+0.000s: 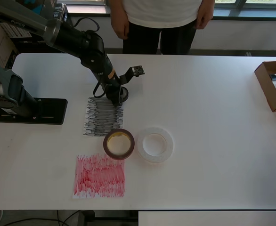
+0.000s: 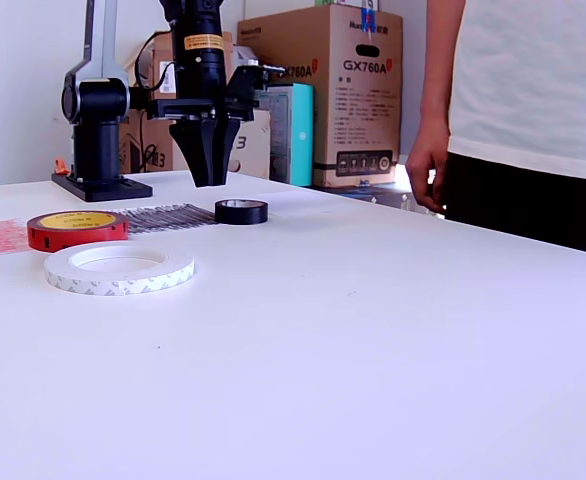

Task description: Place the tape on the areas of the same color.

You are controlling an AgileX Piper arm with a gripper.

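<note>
Looking at the claw [image 2: 210,180] first: slightly open, gripping nothing, hanging tips-down a little above the tabletop [image 1: 213,141]. Hovers over the far end of the black-scribbled square paper patch [image 1: 102,117].

Moving out: small black tape roll [image 2: 241,211] lying flat just beside the tips, on the exterior view's right. Sits right at the far corner of that black patch. Can't tell whether it's properly on the paper or half off, with the arm covering part of it from overhead.

Further out: medium reddish-brown tape roll with a yellowish core [image 1: 118,144], overlapping the near corner of the black patch and a corner of the red-scribbled paper patch [image 1: 99,176] next to it. Just beside it, maybe touching: large white translucent tape roll [image 1: 140,145].

Risks, as a guess:
- Could clip the black roll's rim on a straight drop and skid it off the corner.
- Could bump the white roll when grabbing the reddish one, given how tight they sit.
- Might drag the thin paper along too.

Counting: three rolls, two coloured patches. Can't spot a white patch anywhere. Also one open cardboard box [image 1: 270,84] at the edge, and one person in a white shirt [image 1: 159,19].
</note>
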